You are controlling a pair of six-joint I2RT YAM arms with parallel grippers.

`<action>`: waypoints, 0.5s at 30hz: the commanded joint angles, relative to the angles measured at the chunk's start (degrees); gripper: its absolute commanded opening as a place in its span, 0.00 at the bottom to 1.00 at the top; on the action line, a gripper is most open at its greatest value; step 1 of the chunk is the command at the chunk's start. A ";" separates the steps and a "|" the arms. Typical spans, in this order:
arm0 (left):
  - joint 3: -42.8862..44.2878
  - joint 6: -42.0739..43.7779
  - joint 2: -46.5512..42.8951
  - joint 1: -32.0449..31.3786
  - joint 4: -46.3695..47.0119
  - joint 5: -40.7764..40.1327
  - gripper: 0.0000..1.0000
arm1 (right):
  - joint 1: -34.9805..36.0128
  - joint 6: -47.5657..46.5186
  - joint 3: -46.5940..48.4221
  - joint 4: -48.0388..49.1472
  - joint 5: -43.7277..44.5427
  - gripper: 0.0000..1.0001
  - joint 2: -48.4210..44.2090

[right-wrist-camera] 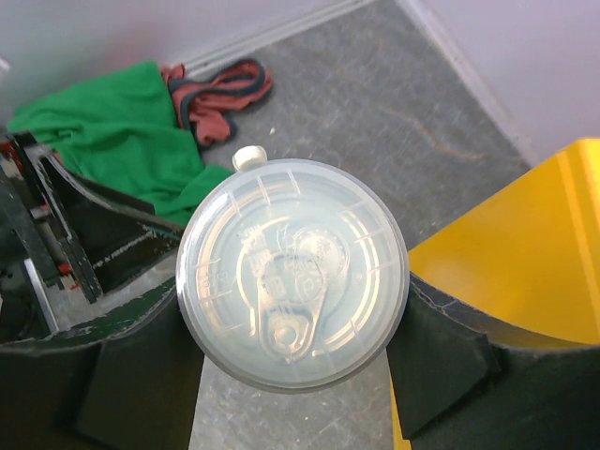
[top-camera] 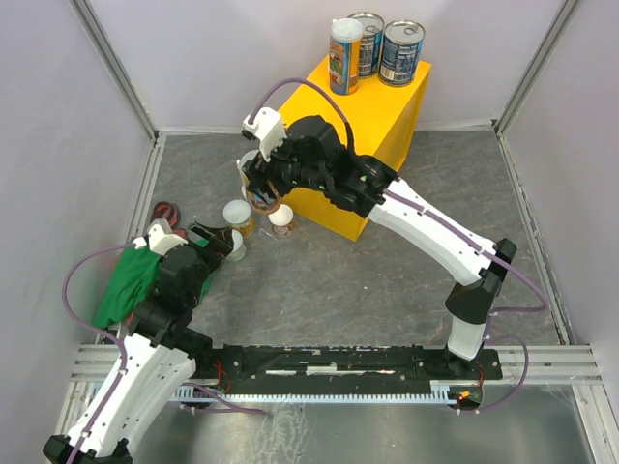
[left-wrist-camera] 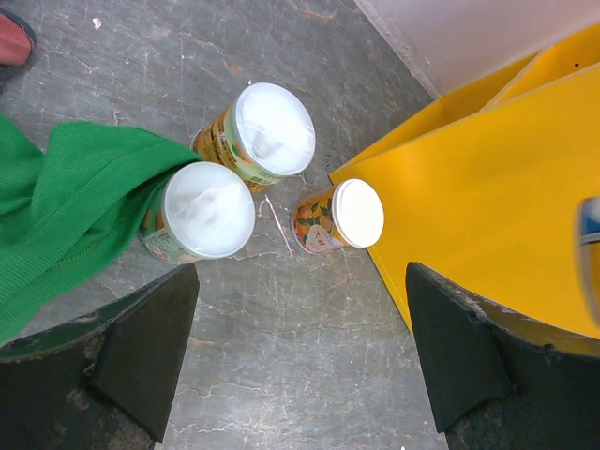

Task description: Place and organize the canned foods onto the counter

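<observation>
Clear-lidded can (right-wrist-camera: 292,295) clamped inside right pincer (right-wrist-camera: 292,367), left pincer (left-wrist-camera: 300,361) spread wide, gripping nothing

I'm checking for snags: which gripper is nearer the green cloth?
Left. The left gripper hangs beside the green cloth, jaws open; the right gripper is away by the yellow counter, holding a can.

The counter (top-camera: 392,121) is a bright yellow box standing at the back of the floor. Three cans stand upright and close together on its top: a wide blue-labelled can (top-camera: 401,53), a second blue-labelled can (top-camera: 367,43) behind it, and a tall slim can (top-camera: 345,56) at the left. On the floor beside the counter's near face stand an orange-labelled slim can (left-wrist-camera: 342,214) and two short pale-lidded cans, one (left-wrist-camera: 274,131) just beside the other (left-wrist-camera: 208,211). A third short can (right-wrist-camera: 292,300), with a translucent lid over a pull tab, is clamped in the right gripper (right-wrist-camera: 291,366).
</observation>
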 commanded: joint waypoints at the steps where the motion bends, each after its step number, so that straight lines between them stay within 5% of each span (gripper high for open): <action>1: -0.32 -0.39 -0.28 0.16 2.90 -1.78 0.96 | 0.31 -2.53 9.71 5.58 2.91 0.01 -5.09; 15: -1.23 -0.81 -3.58 0.16 1.76 -2.30 0.96 | 0.18 -8.36 15.31 9.52 12.21 0.01 -7.17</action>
